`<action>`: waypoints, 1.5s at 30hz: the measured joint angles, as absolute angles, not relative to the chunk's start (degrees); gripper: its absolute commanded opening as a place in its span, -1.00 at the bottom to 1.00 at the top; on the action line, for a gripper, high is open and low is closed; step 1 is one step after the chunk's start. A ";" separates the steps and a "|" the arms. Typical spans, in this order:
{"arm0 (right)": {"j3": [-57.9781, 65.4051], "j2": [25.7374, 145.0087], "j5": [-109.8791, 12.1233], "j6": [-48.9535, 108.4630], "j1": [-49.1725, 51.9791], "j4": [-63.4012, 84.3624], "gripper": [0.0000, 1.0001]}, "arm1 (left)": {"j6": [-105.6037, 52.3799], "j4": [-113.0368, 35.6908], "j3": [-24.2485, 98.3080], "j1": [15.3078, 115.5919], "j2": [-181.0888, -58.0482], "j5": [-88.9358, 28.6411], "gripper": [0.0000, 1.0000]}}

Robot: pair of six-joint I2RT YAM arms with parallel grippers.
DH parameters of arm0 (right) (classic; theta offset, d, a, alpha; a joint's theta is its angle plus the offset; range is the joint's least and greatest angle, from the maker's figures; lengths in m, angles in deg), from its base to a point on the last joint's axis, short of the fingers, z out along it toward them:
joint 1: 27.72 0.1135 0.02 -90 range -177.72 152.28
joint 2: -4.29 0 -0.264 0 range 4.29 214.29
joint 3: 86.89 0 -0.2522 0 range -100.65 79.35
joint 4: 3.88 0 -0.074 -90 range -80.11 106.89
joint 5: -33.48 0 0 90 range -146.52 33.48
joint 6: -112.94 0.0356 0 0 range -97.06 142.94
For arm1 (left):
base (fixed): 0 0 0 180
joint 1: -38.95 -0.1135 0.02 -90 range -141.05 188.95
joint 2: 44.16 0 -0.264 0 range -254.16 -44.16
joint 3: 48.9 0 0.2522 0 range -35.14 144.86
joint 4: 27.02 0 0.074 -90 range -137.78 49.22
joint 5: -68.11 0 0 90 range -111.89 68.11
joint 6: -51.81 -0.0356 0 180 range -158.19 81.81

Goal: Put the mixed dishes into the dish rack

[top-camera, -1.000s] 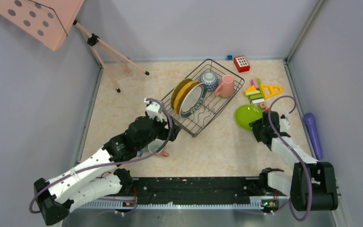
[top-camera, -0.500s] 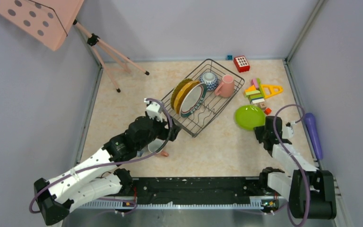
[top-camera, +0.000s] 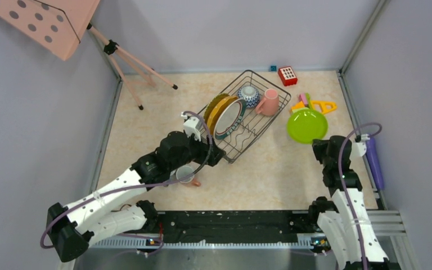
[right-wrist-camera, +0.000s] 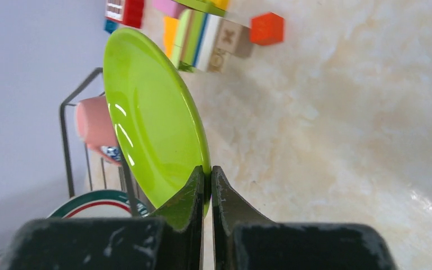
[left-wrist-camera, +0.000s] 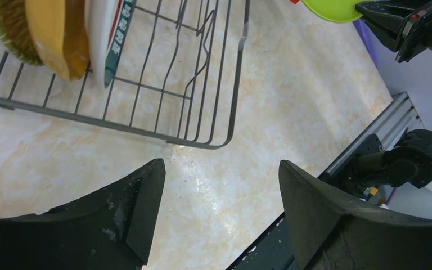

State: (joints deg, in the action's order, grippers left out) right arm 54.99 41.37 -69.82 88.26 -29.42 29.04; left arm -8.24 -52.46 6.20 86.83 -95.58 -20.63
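The right gripper (right-wrist-camera: 208,171) was pinched tight on the edge of the lime-green plate (right-wrist-camera: 152,129). In the top view the plate (top-camera: 307,125) sat in the right part of the picture, between the right gripper (top-camera: 319,147) below it and the toy blocks (top-camera: 313,104) above it. It was just to the right of the dish rack (top-camera: 234,160) and not inside it. I could not tell if the plate touched the table.

The left gripper (left-wrist-camera: 222,174) had its fingers spread wide, with nothing between them. It hung over the table by the rack's (left-wrist-camera: 225,101) near corner, in the middle of the top view.

In the rack, a yellow ribbed plate (top-camera: 214,108) and a white plate with a dark green rim (top-camera: 230,118) stood on edge side by side. A patterned bowl (top-camera: 249,94) and a pink mug (top-camera: 270,102) sat at the rack's upper end.

A grey mug (top-camera: 184,174) was on the table at the lower left of the rack, partly under the left arm. A purple cylinder (top-camera: 374,160) lay by the right wall.
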 measured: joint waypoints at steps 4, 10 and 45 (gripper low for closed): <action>50.84 37.92 -68.97 82.82 -29.42 30.49 -1.00 | -7.56 -50.89 9.28 85.06 -99.38 -24.72 0.59; 48.91 34.90 -57.86 73.48 -29.42 27.38 -1.00 | -5.29 -46.27 13.85 80.95 -104.56 -32.48 0.57; 49.00 37.29 -20.27 66.16 -29.42 11.43 -1.00 | 6.87 -24.53 16.04 77.15 -113.83 -43.27 0.37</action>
